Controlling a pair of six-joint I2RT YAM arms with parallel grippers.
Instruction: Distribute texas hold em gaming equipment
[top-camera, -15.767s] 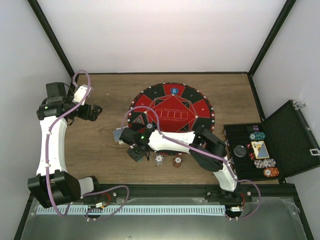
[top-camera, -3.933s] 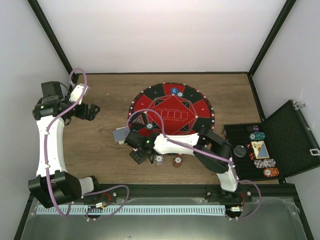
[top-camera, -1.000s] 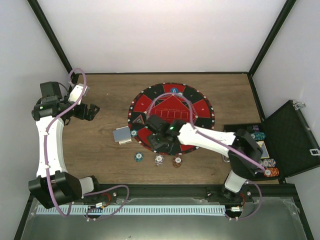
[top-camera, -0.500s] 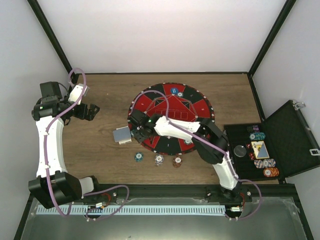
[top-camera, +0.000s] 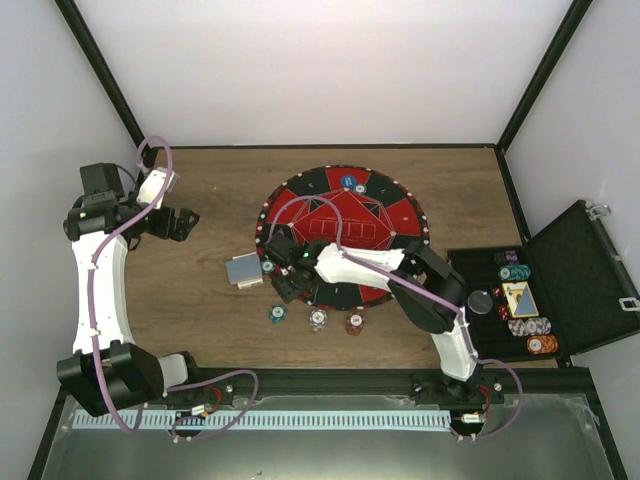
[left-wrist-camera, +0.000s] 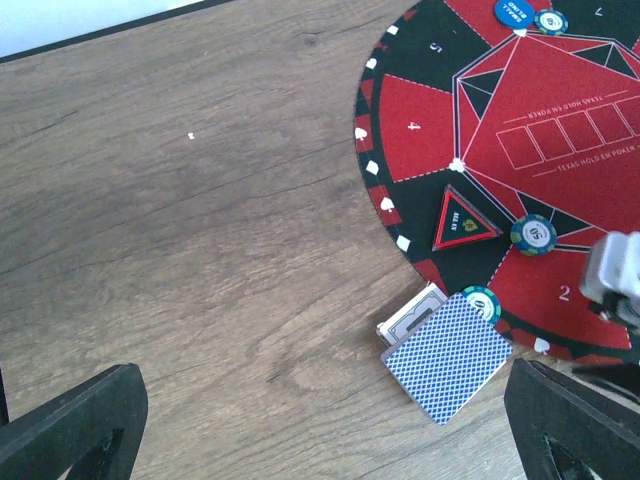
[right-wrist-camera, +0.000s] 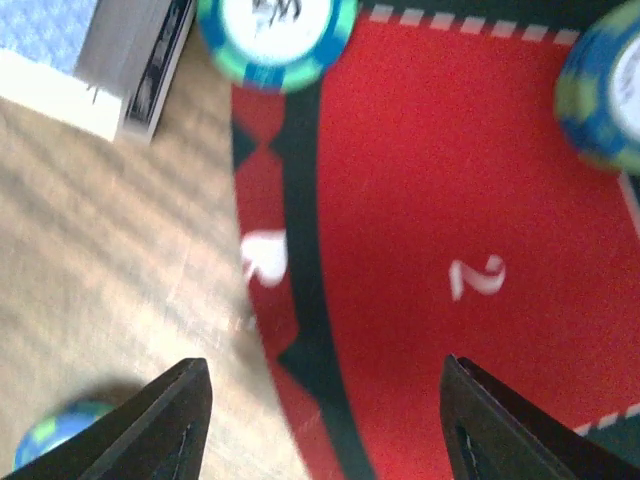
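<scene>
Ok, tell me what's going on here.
The right arm reaches over the near-left edge of the mat, the right pincer open and empty above the sector marked 2. Three chips lie in a row on the wood nearer the arms, a card deck sits by the mat's left edge, and more chips wait in the open case. The left pincer hangs open and empty far left.

Top view: fixed high behind the near edge of the bench (top-camera: 215, 320), looking down on all of it from far off. Left wrist view: sits out at the bench's left side, faces obliquely right across bare wood to the left half of the mat (left-wrist-camera: 520, 150), middling range. Right wrist view: very close, straight down on the mat's near-left rim, blurred. All three share the card deck (left-wrist-camera: 447, 355) and the teal chip (left-wrist-camera: 481, 303) at its corner.
</scene>
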